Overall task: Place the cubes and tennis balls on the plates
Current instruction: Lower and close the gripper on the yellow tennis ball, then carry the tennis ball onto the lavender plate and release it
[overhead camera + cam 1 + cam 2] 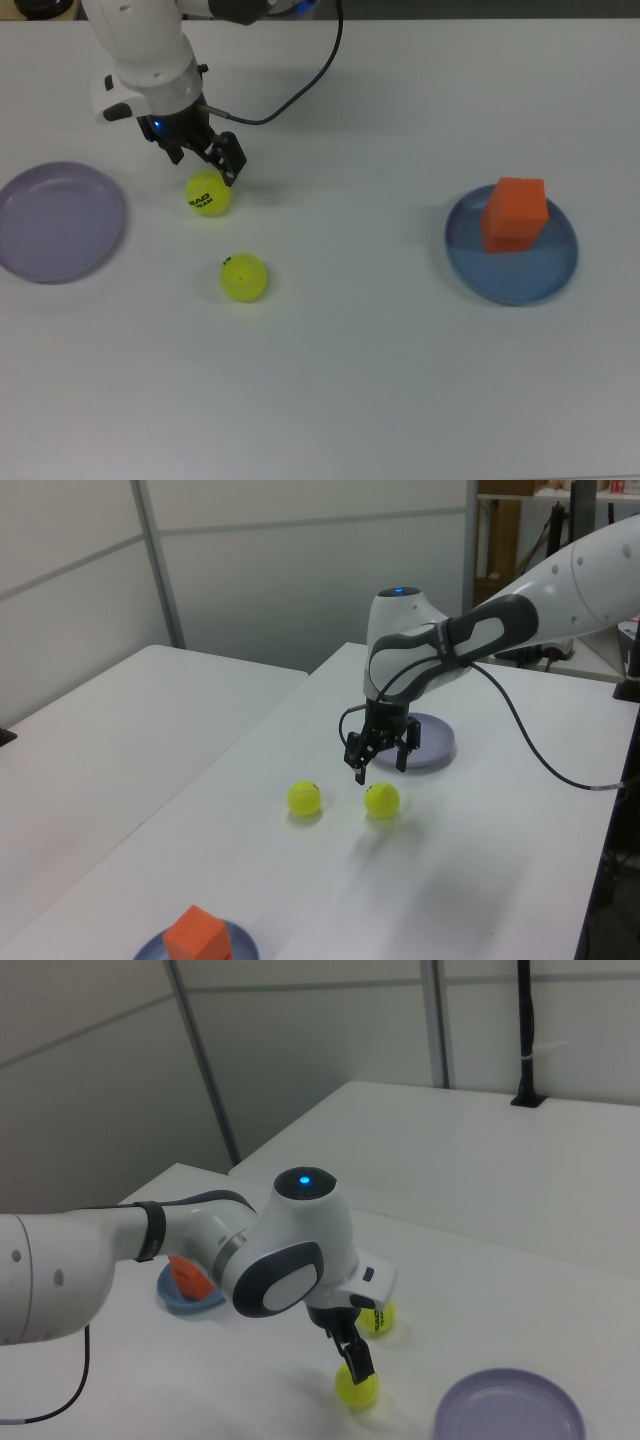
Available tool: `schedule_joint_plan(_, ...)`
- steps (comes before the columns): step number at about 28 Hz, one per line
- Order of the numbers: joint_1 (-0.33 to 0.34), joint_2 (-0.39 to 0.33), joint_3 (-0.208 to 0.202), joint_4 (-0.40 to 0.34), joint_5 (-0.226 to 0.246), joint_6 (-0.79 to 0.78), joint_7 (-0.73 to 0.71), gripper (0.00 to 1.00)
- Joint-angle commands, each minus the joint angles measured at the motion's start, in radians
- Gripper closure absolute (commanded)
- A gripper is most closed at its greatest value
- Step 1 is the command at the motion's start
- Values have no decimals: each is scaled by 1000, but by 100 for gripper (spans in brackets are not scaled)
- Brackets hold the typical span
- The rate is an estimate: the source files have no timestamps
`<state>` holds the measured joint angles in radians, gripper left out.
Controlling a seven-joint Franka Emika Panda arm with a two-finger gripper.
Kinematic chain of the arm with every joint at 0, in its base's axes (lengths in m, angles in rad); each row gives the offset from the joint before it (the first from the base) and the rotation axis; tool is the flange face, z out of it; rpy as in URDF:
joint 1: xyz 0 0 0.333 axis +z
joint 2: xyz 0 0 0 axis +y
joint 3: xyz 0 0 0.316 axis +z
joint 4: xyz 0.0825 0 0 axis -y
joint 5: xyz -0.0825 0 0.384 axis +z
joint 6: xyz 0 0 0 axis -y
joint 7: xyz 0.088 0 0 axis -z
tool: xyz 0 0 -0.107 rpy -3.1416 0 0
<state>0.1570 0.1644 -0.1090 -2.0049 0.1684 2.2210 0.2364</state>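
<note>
My gripper (204,168) hangs open just above a yellow-green tennis ball (208,193), its fingers on either side of the ball's top. In the left view the gripper (380,772) is over the right-hand ball (381,800). A second tennis ball (244,277) lies a little nearer the top view's lower edge. An orange cube (515,213) stands on the blue plate (520,282) at the top view's right. The lavender plate (58,222) lies bare at the top view's left. Only one cube shows.
The white table carries nothing else near the balls. The arm's black cable (300,75) trails across the table at the top view's upper edge. A second white table (110,740) adjoins on the left view's left, and grey wall panels stand behind.
</note>
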Motion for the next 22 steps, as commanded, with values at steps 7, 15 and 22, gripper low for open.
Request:
schedule_joint_plan(7,1,66,-20,0,8,60,-29,0)
schedule_joint_plan(15,3,99,-20,0,5,71,-29,0)
schedule_joint_plan(22,3,127,-20,3,9,147,-28,97)
